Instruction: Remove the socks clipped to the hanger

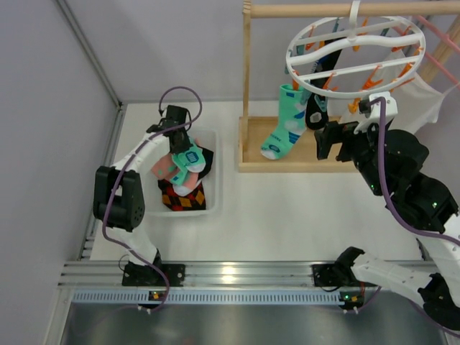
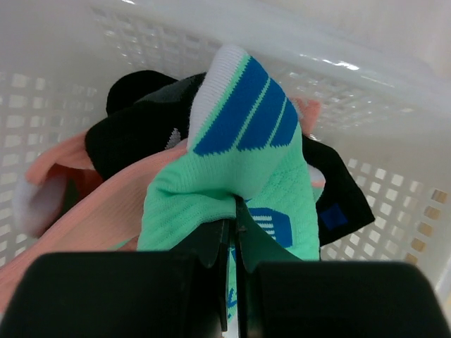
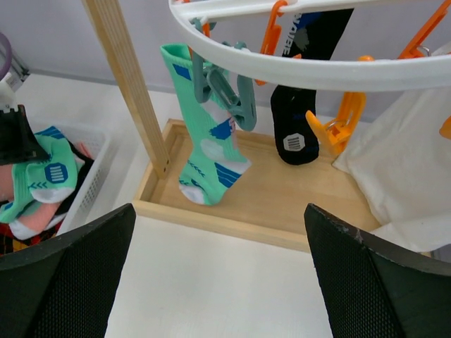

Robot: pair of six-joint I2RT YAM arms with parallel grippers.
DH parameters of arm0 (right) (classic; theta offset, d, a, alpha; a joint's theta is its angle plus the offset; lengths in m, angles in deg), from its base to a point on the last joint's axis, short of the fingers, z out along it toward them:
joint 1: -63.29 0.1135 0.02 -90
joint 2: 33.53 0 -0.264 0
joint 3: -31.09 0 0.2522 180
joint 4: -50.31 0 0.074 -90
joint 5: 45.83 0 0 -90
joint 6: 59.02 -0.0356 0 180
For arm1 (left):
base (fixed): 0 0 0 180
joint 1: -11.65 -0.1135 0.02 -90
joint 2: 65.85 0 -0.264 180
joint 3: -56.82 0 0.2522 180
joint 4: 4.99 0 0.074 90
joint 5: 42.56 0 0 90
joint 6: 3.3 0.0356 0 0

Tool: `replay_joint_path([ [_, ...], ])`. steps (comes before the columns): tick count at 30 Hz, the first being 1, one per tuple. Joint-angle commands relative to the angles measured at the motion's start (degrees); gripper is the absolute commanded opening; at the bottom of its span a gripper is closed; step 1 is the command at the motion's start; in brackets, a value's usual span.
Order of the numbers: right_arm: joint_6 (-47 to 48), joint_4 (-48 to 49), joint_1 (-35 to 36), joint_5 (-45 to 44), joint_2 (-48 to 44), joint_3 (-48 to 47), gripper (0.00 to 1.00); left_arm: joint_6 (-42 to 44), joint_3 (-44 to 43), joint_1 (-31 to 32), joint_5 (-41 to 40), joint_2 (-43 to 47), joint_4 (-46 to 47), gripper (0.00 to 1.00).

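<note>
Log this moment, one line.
left gripper: shut on held sock, over basket | right gripper: open, near hanger | clipped: mint sock, black sock

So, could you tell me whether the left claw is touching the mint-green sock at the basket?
Touching. The left wrist view shows the left claw shut on the mint-green sock, with the fabric pinched between its fingers.

left hand [image 2: 235, 225]: fingers pressed together | right hand [image 3: 219, 211]: fingers spread wide

Bright even light, faint shadows, glare on metal rail [image 1: 228, 274] and basket rim [image 2: 338, 65], wrist-view foregrounds blurred.
</note>
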Motion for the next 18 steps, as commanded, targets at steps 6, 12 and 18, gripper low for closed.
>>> replay_joint_path([
  [6, -0.25, 0.59, -0.72, -0.40, -3.48, 1.81, 0.99, -2.21, 0.41, 0.06, -0.91, 1.91, -0.13, 0.03],
  [12, -0.43, -0.29, -0.72, -0.67, -4.71, 1.36, 1.00, -1.94, 0.06, 0.14, -0.48, 10.61, -0.30, 0.62],
  [18, -0.25, -1.61, -0.63, -3.04, -6.81, 0.93, 0.99, 0.16, -0.47, 2.50, 1.55, 18.61, -0.48, 0.92],
])
